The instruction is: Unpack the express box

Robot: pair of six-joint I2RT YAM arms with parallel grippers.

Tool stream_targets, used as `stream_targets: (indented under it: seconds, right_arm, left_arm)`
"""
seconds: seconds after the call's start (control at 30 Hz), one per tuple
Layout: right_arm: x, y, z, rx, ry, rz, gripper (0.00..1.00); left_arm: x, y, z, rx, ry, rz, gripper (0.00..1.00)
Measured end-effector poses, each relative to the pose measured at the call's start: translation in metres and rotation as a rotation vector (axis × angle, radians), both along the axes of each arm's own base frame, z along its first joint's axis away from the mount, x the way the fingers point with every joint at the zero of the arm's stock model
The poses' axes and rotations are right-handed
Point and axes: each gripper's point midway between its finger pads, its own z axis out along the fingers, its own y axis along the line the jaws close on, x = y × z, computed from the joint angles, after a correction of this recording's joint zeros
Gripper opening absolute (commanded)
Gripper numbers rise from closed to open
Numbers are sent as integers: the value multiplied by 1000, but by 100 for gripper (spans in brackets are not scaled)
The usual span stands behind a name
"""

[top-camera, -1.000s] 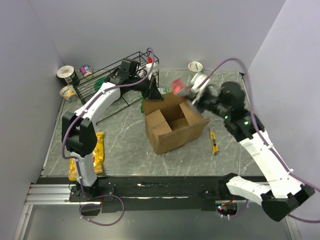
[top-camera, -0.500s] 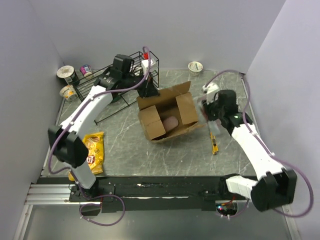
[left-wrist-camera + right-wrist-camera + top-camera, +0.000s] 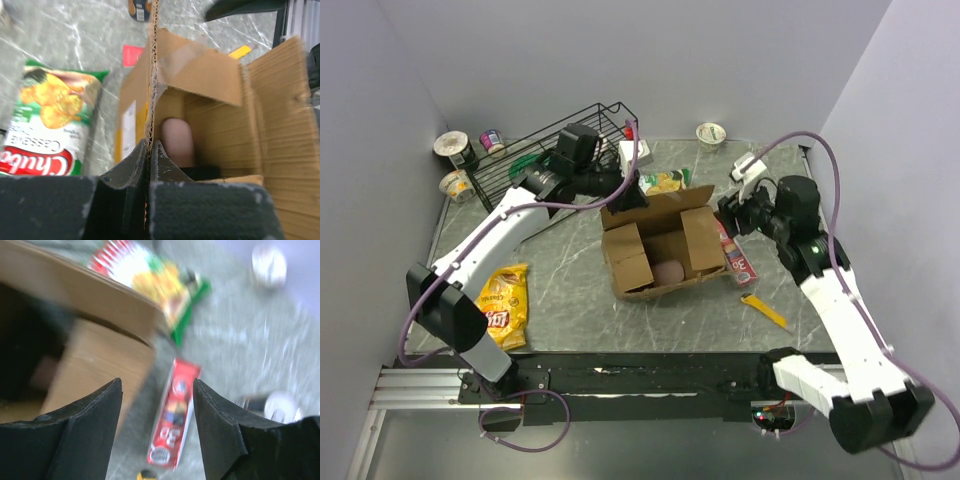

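The express box [image 3: 660, 245], a brown carton with its flaps open, stands mid-table. My left gripper [image 3: 628, 197] is shut on the edge of its back-left flap [image 3: 151, 75]; the cardboard runs between the fingers [image 3: 131, 165]. A pink rounded object [image 3: 177, 142] lies inside the box [image 3: 270, 130], also visible from above as the pink object [image 3: 667, 272]. My right gripper [image 3: 730, 214] hangs open just right of the box [image 3: 95, 355], empty. Below it a red packet [image 3: 175, 420] lies flat on the table; the top view shows the red packet [image 3: 735, 258] against the box's right side.
A green chip bag [image 3: 665, 182] lies behind the box, a yellow chip bag [image 3: 500, 305] at the near left. A yellow stick [image 3: 763, 310] lies near right. A wire rack [image 3: 560, 150] and cups [image 3: 455, 150] stand at the back left, a cup [image 3: 711, 133] at the back.
My right gripper carried the red packet from above the box to the right, opened and let it go onto the table. The box has turned and shifted while my left gripper kept hold of its flap.
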Motion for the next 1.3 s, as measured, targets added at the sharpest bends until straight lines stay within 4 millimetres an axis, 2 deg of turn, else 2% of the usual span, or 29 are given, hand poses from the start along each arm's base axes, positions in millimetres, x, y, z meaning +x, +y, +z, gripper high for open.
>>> stream_targets:
  seconds: [0.07,0.13,0.2,0.27,0.37,0.53,0.6,0.63,0.7,0.77,0.8,0.87,0.93,1.03,1.2,1.3]
  right_arm:
    - [-17,17,25,0,-101,114,60]
    - [-37,36,42,-17,-184,243,57]
    - [-54,53,47,-40,-232,365,54]
    - [-72,72,39,-79,-232,514,50]
    - [-82,92,13,-133,-160,659,46]
    - [-74,120,-66,-230,72,800,44]
    - [-74,123,-85,-245,141,816,44]
    - [-74,124,-91,-252,171,824,44]
    - [-69,128,-86,-262,160,836,45]
    - [-64,132,-74,-276,110,853,51]
    - [-64,133,-71,-285,87,865,57]
    - [-66,136,-72,-309,60,894,63]
    - [-71,137,-88,-337,53,918,66]
    - [-84,128,-135,-402,140,941,68]
    - [-58,128,-171,-494,170,907,75]
    - [-46,128,-189,-546,175,905,76]
  left_arm:
    - [4,1,-9,-3,56,5,1]
    - [8,1,-15,-9,113,4,1]
    - [15,0,-22,-20,174,2,1]
    - [25,0,-25,-36,206,8,1]
    - [30,4,-26,-53,241,18,1]
    - [25,1,-22,-76,260,-10,1]
    - [23,-1,-21,-81,264,-18,1]
    - [22,-1,-20,-83,266,-22,1]
    - [22,-1,-20,-85,266,-24,1]
    - [23,-1,-19,-87,264,-25,1]
    - [23,-2,-19,-88,263,-24,1]
    - [24,-2,-18,-91,259,-24,1]
    - [24,-3,-19,-97,257,-26,1]
    - [22,-4,-19,-116,278,-40,1]
    - [15,-4,-17,-152,321,-77,1]
    - [17,-1,-17,-163,337,-74,1]
